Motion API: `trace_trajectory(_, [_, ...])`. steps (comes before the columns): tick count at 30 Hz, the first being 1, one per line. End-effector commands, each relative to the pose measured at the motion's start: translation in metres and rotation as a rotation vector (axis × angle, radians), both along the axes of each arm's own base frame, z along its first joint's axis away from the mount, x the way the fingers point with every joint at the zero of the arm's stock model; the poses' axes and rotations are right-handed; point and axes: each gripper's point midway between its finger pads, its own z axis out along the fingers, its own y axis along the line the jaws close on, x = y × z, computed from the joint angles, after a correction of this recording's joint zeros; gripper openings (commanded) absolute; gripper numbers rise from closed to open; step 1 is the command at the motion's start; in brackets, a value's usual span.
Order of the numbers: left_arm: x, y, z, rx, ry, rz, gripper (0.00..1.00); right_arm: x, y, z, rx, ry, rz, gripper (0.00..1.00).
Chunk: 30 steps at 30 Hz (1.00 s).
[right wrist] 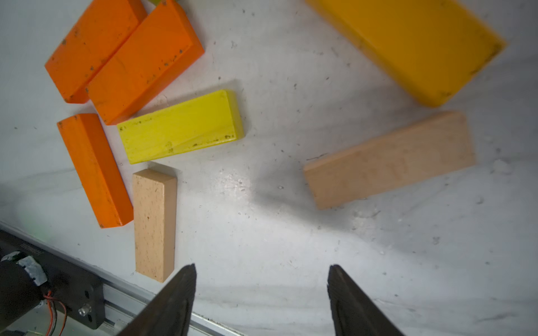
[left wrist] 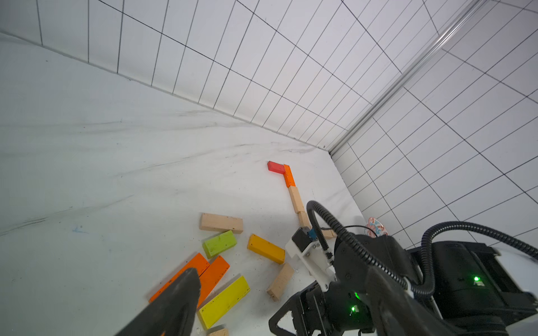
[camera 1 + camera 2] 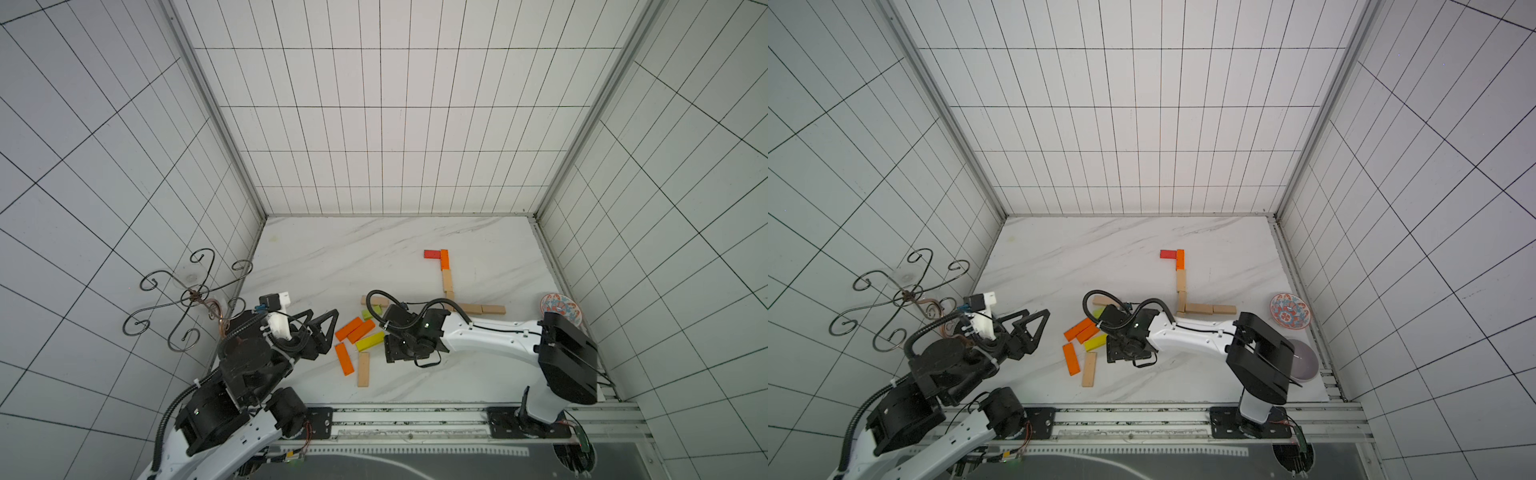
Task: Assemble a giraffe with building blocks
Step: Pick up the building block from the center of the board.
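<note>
Well, your right gripper (image 1: 262,270) stands spread, empty, over bare marble between loose blocks (image 3: 358,338) and front rail (image 1: 116,293); left gripper (image 3: 323,322) gapes wide; giraffe (image 3: 446,280) lies farther back.

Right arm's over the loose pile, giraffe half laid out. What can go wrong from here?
1. The right gripper hangs open and empty. The wood block ahead lies nearly lengthwise to its closing line, so a grab could shove it into the amber block.
2. The right forearm runs close alongside the giraffe's body row; a low swing could scatter it.
</note>
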Motion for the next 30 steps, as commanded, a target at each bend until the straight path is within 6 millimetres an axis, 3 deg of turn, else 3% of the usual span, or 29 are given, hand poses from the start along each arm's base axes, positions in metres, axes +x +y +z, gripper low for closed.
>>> trace_trajectory(1, [-0.003, 0.019, 0.000, -0.020, 0.005, 0.075, 0.90, 0.001, 0.043, 0.031, 0.046, -0.037, -0.055, 0.72])
trace_trajectory(7, [-0.007, 0.023, -0.004, -0.016, 0.015, 0.075, 0.90, -0.011, 0.078, 0.023, 0.025, -0.031, -0.018, 0.71])
trace_trajectory(25, [-0.012, 0.027, -0.002, -0.019, 0.005, 0.072, 0.90, -0.011, 0.099, -0.020, -0.091, -0.015, 0.040, 0.60])
trace_trajectory(30, [-0.011, 0.027, -0.002, -0.017, 0.003, 0.071, 0.90, -0.015, 0.094, -0.030, -0.122, 0.000, 0.046, 0.46])
